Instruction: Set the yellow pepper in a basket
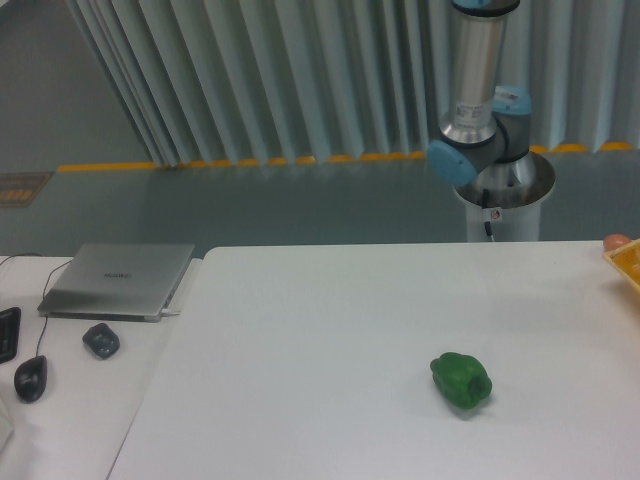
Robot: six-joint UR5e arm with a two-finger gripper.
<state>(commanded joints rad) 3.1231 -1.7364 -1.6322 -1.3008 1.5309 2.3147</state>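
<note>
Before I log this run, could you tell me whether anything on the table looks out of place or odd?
Nothing is spilled or damaged. The green pepper lies on its side on the white table. The one oddity: no yellow pepper shows, and only a corner of the basket is visible at the right edge.

Basket barely in shot, pincer out of frame

Only a corner of the basket (626, 262) shows at the right edge; the arm (478, 90) runs off the top.

A green pepper (461, 380) sits alone near the front. The basket (626, 262) pokes in far right.
</note>
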